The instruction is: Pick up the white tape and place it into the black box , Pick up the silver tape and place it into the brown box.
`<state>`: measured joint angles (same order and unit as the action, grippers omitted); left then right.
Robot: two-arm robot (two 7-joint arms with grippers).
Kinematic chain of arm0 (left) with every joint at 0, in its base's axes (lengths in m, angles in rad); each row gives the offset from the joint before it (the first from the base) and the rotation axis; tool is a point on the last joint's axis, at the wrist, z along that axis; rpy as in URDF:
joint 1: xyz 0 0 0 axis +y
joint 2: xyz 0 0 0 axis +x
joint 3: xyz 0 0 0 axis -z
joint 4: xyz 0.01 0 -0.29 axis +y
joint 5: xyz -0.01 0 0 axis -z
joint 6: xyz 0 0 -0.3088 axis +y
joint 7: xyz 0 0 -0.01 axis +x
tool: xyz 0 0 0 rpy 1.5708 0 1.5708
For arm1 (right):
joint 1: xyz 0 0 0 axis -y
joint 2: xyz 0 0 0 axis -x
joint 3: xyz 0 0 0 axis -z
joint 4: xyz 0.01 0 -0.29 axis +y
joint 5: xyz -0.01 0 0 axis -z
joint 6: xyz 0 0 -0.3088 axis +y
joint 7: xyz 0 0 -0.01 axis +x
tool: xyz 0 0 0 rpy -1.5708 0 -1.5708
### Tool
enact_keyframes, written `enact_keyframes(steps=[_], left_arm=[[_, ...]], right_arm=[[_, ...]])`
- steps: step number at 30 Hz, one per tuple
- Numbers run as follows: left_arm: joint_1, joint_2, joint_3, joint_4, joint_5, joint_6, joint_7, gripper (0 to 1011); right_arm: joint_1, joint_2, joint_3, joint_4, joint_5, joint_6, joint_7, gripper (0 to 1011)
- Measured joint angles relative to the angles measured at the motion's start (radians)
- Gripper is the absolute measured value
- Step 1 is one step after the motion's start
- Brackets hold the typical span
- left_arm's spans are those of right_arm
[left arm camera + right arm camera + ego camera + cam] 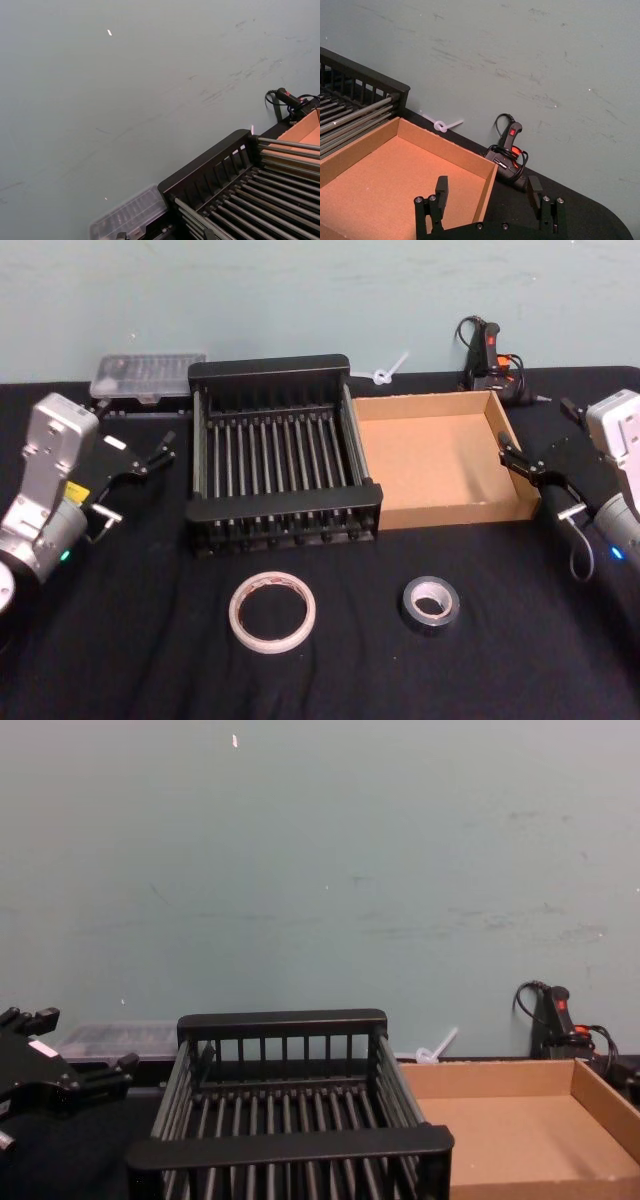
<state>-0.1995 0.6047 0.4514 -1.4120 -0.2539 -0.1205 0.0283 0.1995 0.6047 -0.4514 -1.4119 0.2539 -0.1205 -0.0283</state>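
While seen from the head, white tape (272,612) and silver tape (431,603) flat on the cloth, in front of black box (282,454) and brown box (442,454). From the chest, boxes but tapes hidden. Left gripper (150,457) and right gripper (490,192) spread, empty.

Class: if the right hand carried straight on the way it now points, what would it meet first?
Probably the near corner wall of the brown box: the open right hand straddles it. Beyond lies the glue gun, though depth is unclear.
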Motion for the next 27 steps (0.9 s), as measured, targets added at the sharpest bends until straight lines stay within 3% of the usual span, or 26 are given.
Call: enact_keyframes(steps=[27], left_arm=[[0.0,0.0,0.0,0.0,0.0,0.0,0.0,1002]], right_arm=[[0.0,0.0,0.0,0.0,0.0,0.0,0.0,1002]])
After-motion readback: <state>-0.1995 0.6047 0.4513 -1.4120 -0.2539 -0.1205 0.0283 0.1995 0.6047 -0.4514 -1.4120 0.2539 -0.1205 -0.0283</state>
